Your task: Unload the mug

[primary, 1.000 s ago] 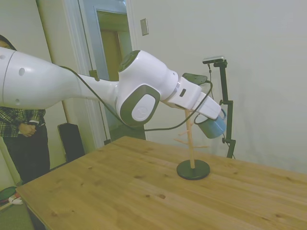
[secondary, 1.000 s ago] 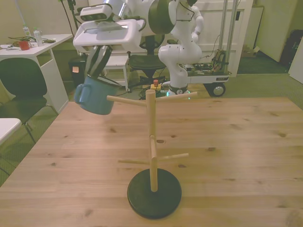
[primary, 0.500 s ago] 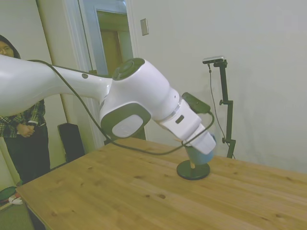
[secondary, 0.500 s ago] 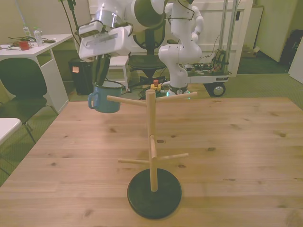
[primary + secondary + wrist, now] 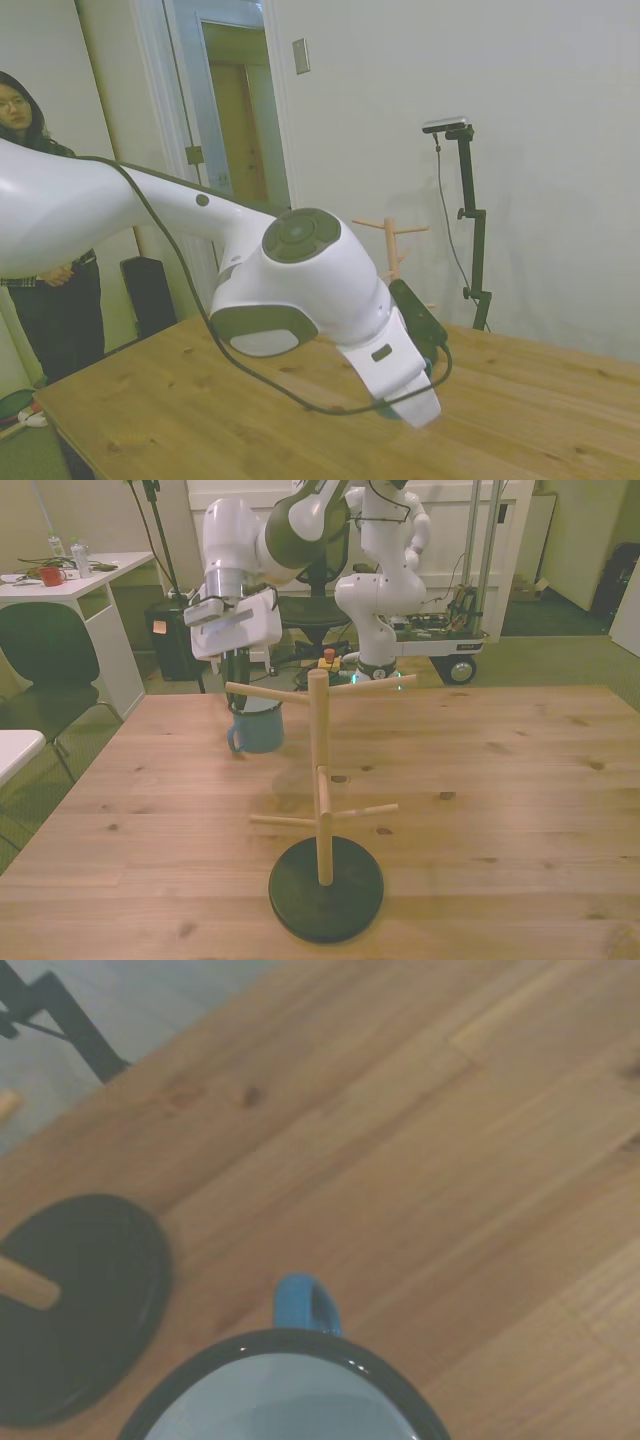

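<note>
The two-finger gripper (image 5: 243, 695) at the end of the white robot arm (image 5: 300, 285) points down at a slant, its dark fingers (image 5: 240, 675) drawn close together on the rim of the small blue enamel mug with the white inside and thin dark rim (image 5: 257, 726). The mug hangs upright from them, mouth up, its small blue loop handle (image 5: 233, 743) turned toward the front view's left. It sits low over the wooden plank table (image 5: 480, 780), a little clear of the boards. In the wrist view the mug's rim (image 5: 280, 1385) and handle show close by, with the table planks beyond. Just beside the mug, toward the front view's right, stands the pale wooden mug tree with a round black base (image 5: 322, 780), its pegs bare. In the side view the arm hides the mug, and a person in dark clothes (image 5: 45, 270) stands beyond the table by the doorway.
</note>
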`<state>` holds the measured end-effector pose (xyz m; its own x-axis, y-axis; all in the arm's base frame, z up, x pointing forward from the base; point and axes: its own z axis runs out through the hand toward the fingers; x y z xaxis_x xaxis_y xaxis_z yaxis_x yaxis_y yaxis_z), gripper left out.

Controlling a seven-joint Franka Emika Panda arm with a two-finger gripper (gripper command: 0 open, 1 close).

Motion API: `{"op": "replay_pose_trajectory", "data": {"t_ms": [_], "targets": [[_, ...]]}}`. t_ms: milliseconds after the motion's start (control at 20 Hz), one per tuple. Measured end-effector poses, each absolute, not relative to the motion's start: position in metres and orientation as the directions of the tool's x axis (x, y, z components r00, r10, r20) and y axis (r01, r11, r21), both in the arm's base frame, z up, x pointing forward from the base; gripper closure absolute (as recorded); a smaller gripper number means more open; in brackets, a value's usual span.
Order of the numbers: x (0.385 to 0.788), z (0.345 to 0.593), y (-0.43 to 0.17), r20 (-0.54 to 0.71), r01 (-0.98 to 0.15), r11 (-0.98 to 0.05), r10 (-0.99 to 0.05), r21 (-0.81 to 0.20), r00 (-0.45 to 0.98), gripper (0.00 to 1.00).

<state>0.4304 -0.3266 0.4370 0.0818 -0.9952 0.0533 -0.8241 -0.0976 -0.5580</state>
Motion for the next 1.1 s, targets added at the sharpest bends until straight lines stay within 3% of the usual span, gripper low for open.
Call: {"op": "replay_pose_trajectory", "data": {"t_ms": [600, 1100], "targets": [[0.425, 0.397, -0.342, 0.035, -0.866, -0.069, -0.998, -0.495, 0.059, 1.0], [0.422, 0.388, -0.346, 0.035, -0.874, -0.069, -0.998, -0.48, 0.059, 1.0]]}}
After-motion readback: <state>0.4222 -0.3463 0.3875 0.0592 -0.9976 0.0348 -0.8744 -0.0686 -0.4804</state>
